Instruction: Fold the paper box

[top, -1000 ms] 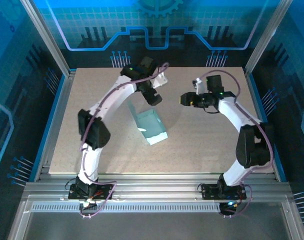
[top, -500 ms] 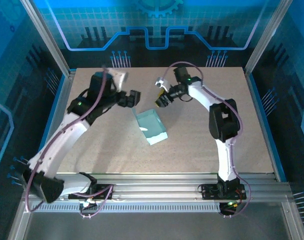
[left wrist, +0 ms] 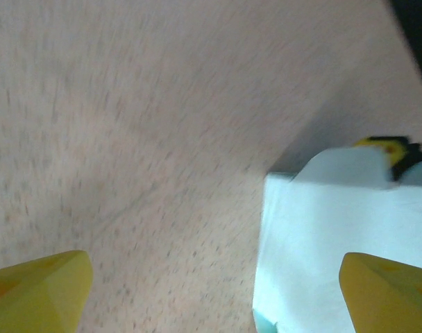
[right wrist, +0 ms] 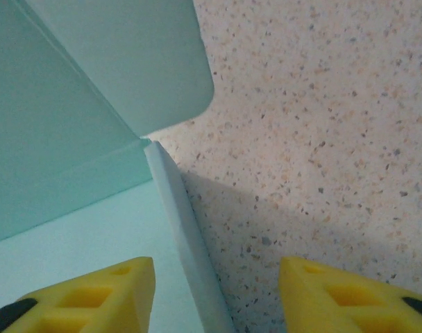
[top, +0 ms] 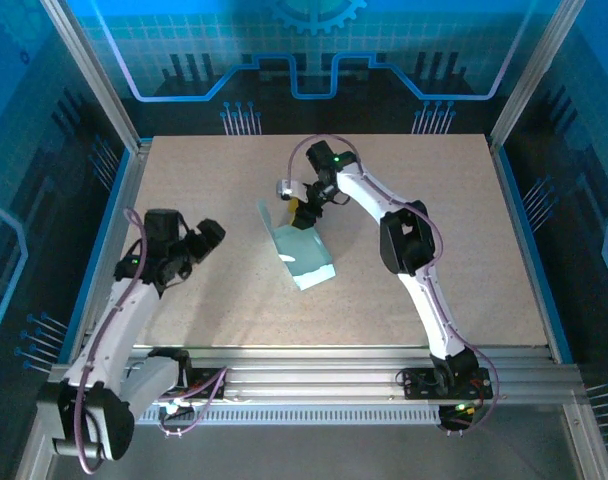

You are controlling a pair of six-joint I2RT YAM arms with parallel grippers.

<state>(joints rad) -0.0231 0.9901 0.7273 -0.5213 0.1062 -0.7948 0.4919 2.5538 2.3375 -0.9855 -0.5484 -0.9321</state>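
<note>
Obs: right claw, yellow fingers apart, straddles an upright side wall of the pale mint thin-card paper box; nothing clamped. Also left claw: wide apart, empty, nearer the left edge of the speckled beige worktop. Box sits mid-worktop. Risk: an off-centre close may crease the wall or drag the unpinned box. Right wrist view shows the straddle; top view hides it beneath the wrist, yet gives the arms' spacing.
</note>
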